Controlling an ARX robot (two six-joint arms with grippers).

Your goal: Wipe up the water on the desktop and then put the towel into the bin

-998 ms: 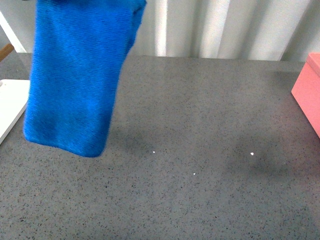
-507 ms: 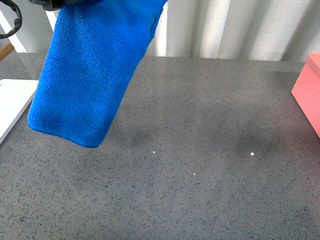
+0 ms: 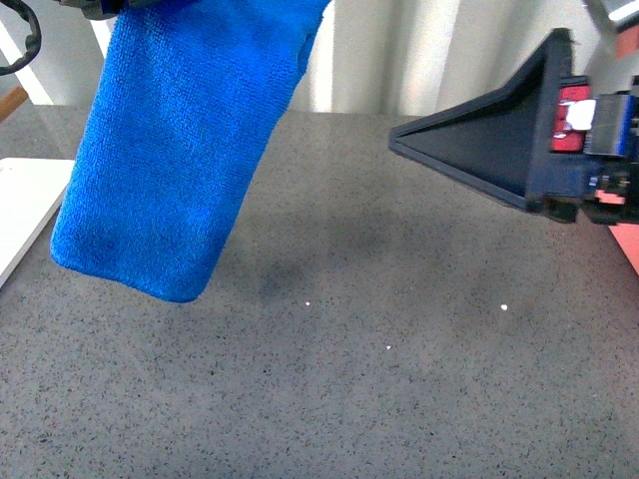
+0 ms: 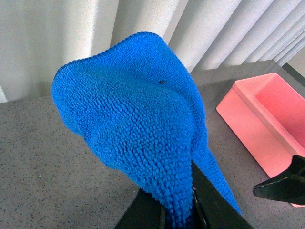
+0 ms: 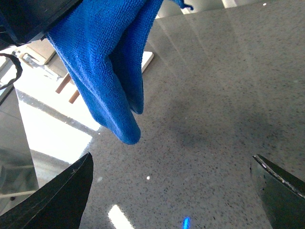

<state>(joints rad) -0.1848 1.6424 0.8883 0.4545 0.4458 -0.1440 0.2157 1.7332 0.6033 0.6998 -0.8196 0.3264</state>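
Observation:
The blue towel (image 3: 170,150) hangs in the air over the left of the grey speckled desktop (image 3: 399,379), its lower end clear of the surface. My left gripper (image 4: 176,212) is shut on the towel's bunched top (image 4: 138,119). My right gripper (image 3: 429,135) reaches in from the right, open and empty, above the desktop and apart from the towel. In the right wrist view its fingers (image 5: 57,200) stand wide apart, with the towel (image 5: 109,62) hanging ahead of them. The pink bin (image 4: 267,119) stands at the desktop's right side, and only a sliver (image 3: 629,249) shows in the front view.
A flat white board (image 3: 20,210) lies at the left edge of the desktop. A few small bright specks (image 3: 504,306) dot the desktop's middle. A pale curtain (image 3: 449,50) hangs behind the far edge.
My right gripper has come into the front view from the right. The towel first shifted right and up, and has since stayed nearly where it was.

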